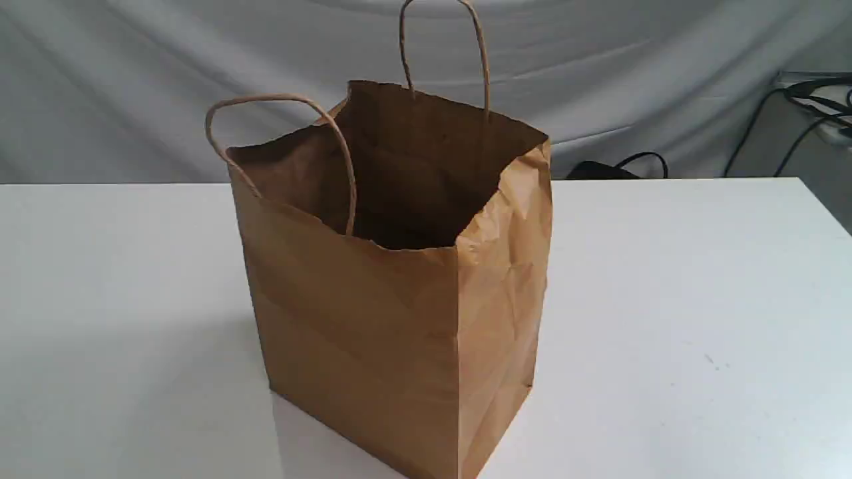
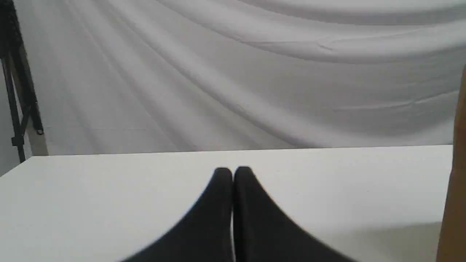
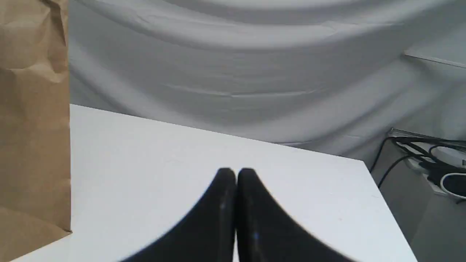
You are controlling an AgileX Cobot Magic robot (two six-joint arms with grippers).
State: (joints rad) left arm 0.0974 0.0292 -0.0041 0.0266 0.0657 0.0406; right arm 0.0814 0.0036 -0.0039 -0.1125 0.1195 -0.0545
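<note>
White table (image 1: 665,299), upright paper bag (image 1: 373,332), its floor lost in shadow, left gripper (image 2: 233,170), right gripper (image 3: 236,170), both pinched together, empty

Soft, even light is washing over the white bench (image 1: 699,299), where the paper bag (image 1: 373,346) is casting only a faint shadow to its left, its inside sinking into darkness. Close to the wrist cameras, the left end effector (image 2: 233,170) and right end effector (image 3: 236,171) are blurring into featureless black.

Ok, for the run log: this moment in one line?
bag upright, open, on table | left claw shut, empty | right claw shut, empty
</note>
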